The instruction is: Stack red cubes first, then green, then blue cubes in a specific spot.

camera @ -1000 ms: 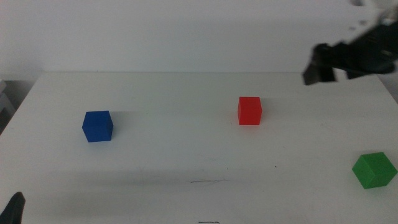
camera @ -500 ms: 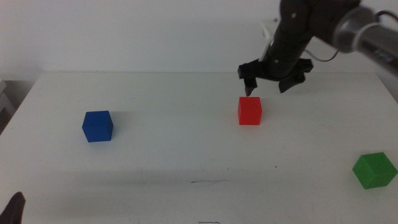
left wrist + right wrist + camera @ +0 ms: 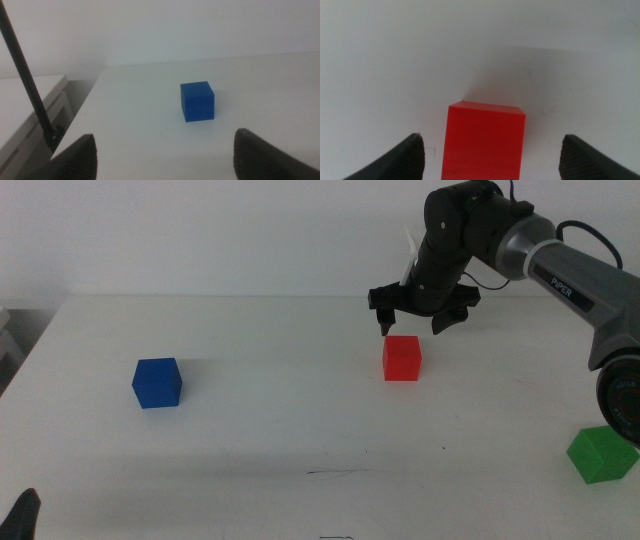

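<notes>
Hovering above the red cube [image 3: 402, 358], the right gripper [image 3: 412, 318] holds jaws wide; its arm reads "PIPER".

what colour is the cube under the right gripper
Bright red: small matte red cube, clearest in the right wrist view.

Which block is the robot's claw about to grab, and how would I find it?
Look at the white table and follow the big dark arm reaching in from the right side down to its open right gripper. Just beneath it sits the red cube, near the table's middle. It is the only red block; the blue cube and green cube sit far off, alone.
</notes>
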Available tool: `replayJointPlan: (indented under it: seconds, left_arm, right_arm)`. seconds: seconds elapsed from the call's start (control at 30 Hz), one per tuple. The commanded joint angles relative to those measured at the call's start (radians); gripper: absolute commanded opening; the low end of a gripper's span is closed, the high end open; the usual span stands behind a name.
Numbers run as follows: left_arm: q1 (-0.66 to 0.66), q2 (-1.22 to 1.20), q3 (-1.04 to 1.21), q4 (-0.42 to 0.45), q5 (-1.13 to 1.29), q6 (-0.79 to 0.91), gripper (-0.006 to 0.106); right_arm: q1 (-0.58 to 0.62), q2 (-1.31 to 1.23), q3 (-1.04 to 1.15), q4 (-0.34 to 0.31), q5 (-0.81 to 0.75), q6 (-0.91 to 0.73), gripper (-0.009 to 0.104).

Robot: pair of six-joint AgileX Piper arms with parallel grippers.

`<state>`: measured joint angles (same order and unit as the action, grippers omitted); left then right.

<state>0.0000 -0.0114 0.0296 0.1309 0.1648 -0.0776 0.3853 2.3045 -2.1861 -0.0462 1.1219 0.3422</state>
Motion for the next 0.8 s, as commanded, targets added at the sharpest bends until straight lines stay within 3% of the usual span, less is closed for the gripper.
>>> replayJointPlan:
  seconds: [0.0,0.23,0.37,0.47,0.6,0.67,0.77]
  left_arm:
    - [0.000,-0.026,-0.003,-0.001,-0.074,-0.009,0.093]
    - [0.000,-0.026,-0.003,-0.001,-0.074,-0.009,0.093]
    - [0.000,-0.026,-0.003,-0.001,-0.074,-0.009,0.093]
    - [0.000,-0.026,-0.003,-0.001,-0.074,-0.009,0.093]
    - [0.000,-0.026,-0.003,-0.001,-0.074,-0.009,0.093]
    - [0.000,-0.026,-0.003,-0.001,-0.074,-0.009,0.093]
    - [0.000,-0.026,-0.003,-0.001,-0.074,-0.009,0.093]
  right_arm:
    - [0.002,-0.059,-0.033,-0.019,-0.035,0.009,0.094]
    - [0.002,-0.015,-0.033,-0.016,-0.059,0.012,0.093]
    - [0.002,0.002,-0.033,-0.016,-0.076,0.015,0.086]
    - [0.002,0.003,-0.033,-0.020,-0.085,0.024,0.068]
    - [0.002,0.003,-0.033,-0.019,-0.092,0.030,0.017]
    - [0.006,-0.008,-0.033,-0.021,-0.068,0.032,-0.001]
    - [0.027,-0.047,-0.028,-0.025,-0.021,0.041,-0.001]
